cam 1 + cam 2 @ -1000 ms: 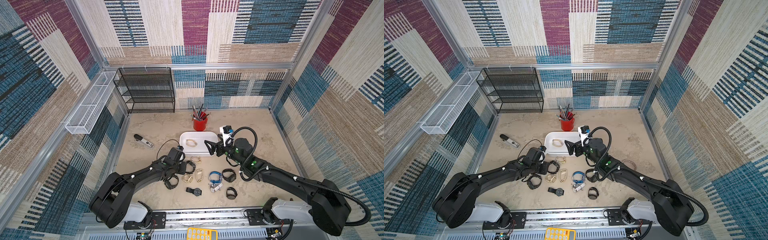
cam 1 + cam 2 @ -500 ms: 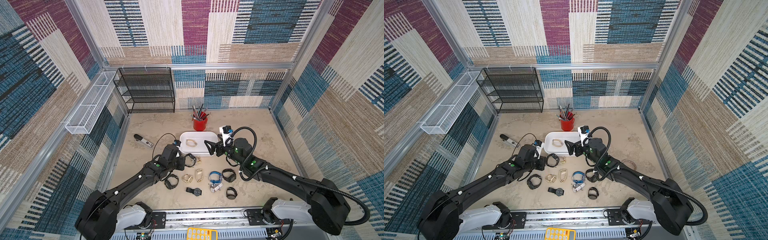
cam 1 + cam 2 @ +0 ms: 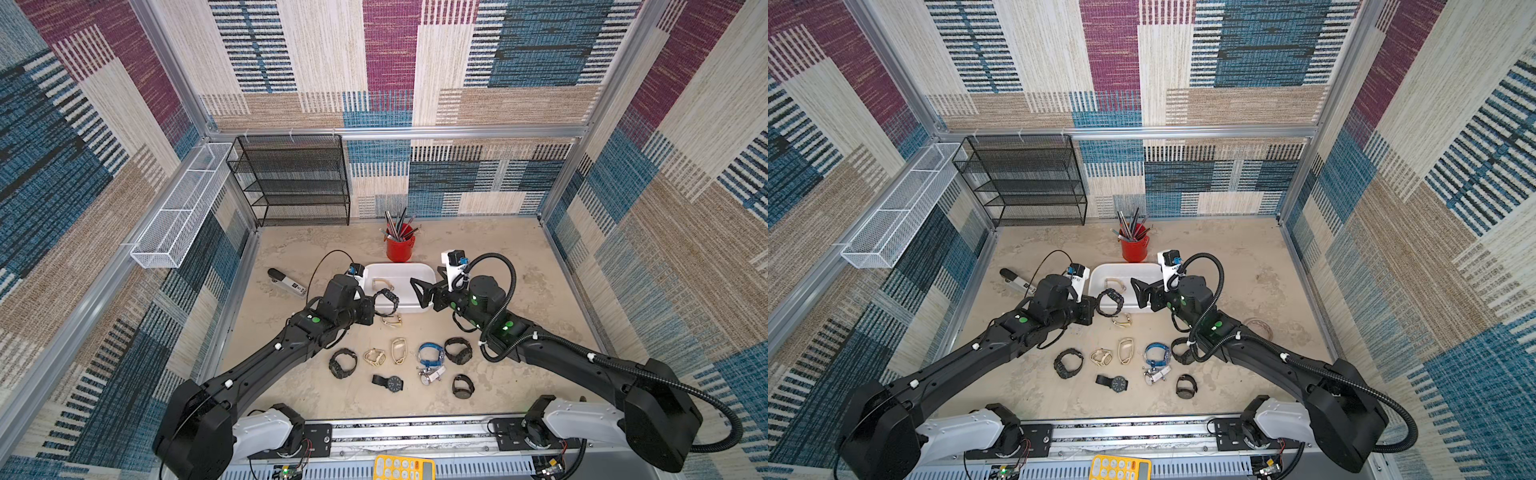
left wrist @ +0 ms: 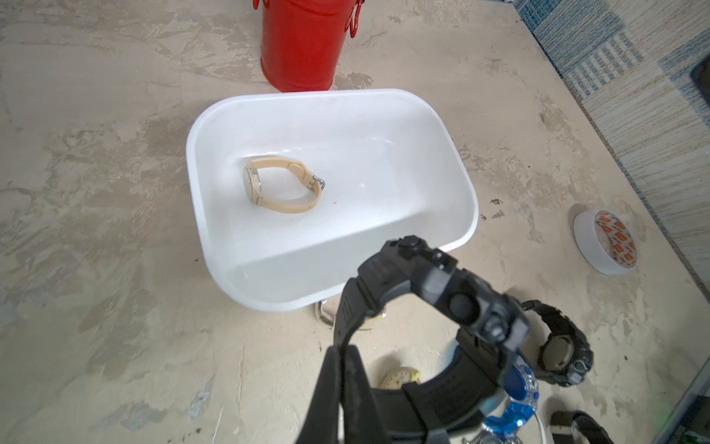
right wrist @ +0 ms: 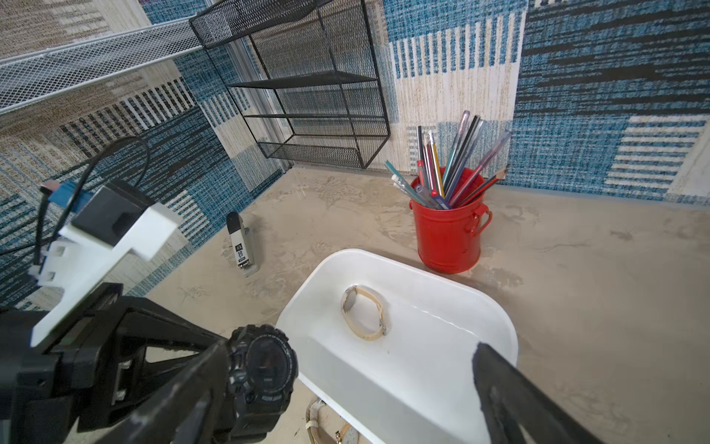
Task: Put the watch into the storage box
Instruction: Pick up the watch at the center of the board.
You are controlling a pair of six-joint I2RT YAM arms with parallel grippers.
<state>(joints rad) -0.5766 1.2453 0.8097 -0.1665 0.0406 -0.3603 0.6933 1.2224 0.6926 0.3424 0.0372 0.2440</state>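
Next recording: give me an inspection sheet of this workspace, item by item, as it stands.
Surface: beige mottled tabletop, no spills seen.
Job's things: black watch held by the near corner of the storage box, not yet inside; beige watch lies inside.
Clutter: loose watches before the box; red pen cup, stapler, tape roll, yellow calculator.
Grippers: left gripper shut on the black watch's strap; right gripper open, empty.
Cables: black cable loops above the left wrist; corrugated hose arcs over the right arm.
Surroundings: black mesh shelf, white wire basket, patterned walls.
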